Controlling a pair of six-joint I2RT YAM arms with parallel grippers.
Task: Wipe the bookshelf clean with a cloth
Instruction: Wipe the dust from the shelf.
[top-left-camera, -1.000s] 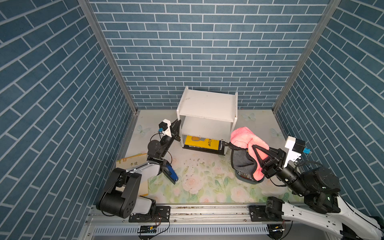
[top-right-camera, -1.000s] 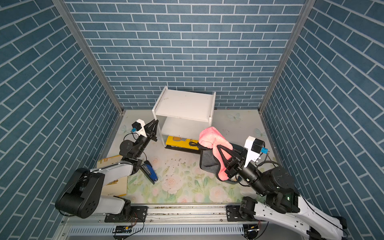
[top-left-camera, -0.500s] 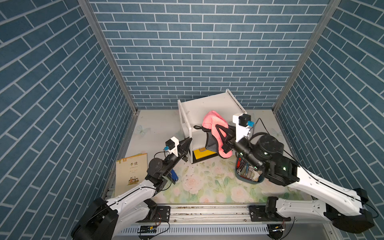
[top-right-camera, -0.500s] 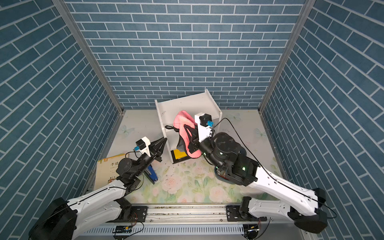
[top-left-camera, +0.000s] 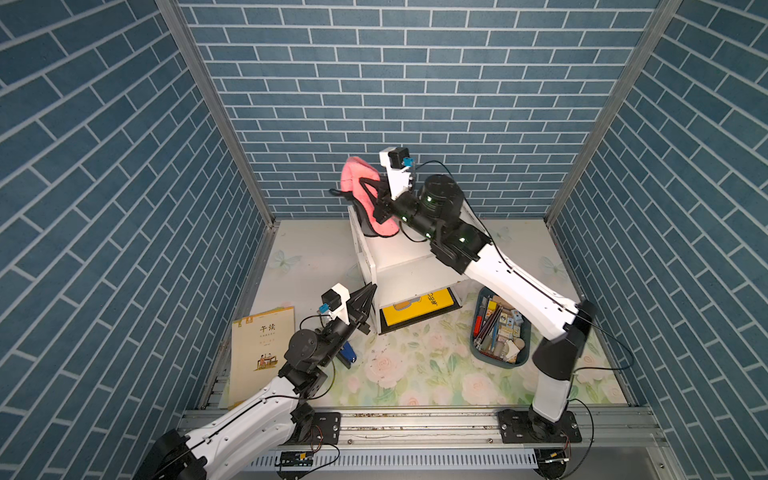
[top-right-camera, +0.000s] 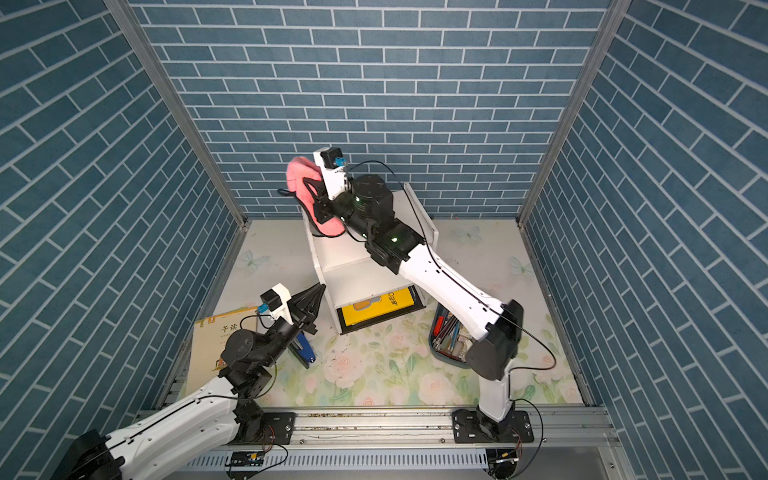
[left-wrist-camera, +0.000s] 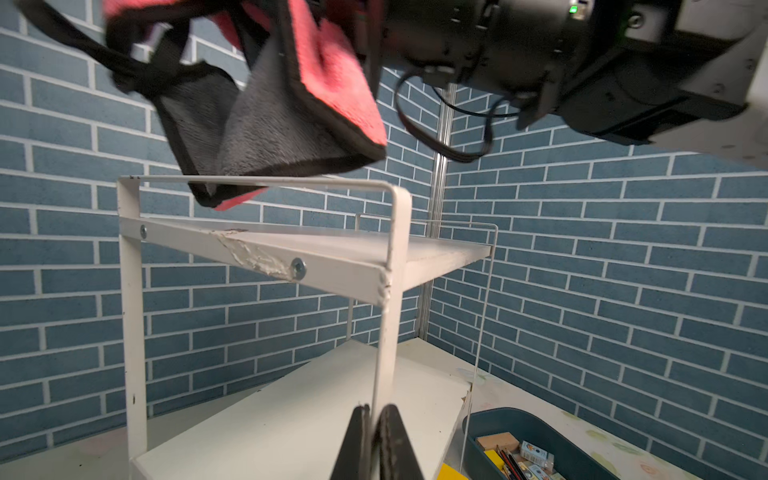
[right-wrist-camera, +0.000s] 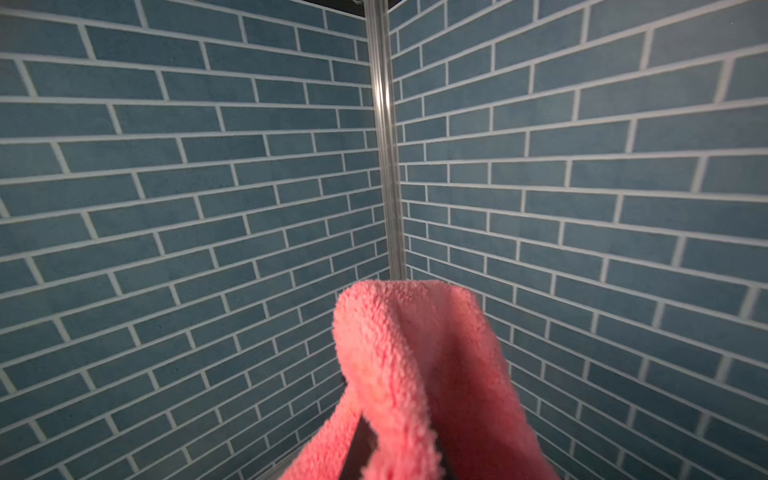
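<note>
The right tool (top-left-camera: 372, 191) grips the cloth (top-left-camera: 351, 174) above the bookshelf (top-left-camera: 403, 253) top board. The left tool (top-left-camera: 371, 289) pinches its slim side frame.

I am viewing a three-sided enclosure. The far wall (top-left-camera: 415, 104), left wall (top-left-camera: 104, 208) and right wall (top-left-camera: 685, 208) are all showing the same blue brick pattern with pale joints. An aluminium left corner post (top-left-camera: 216, 112) and right corner post (top-left-camera: 602, 112) are standing where the side walls are meeting the far wall. The floor covering (top-left-camera: 415, 365) is showing pale roses and green leaves near me, and plain off-white with butterflies farther back. An aluminium rail (top-left-camera: 415, 424) is running along the near edge. Light is falling evenly, casting only soft shadows.
</note>
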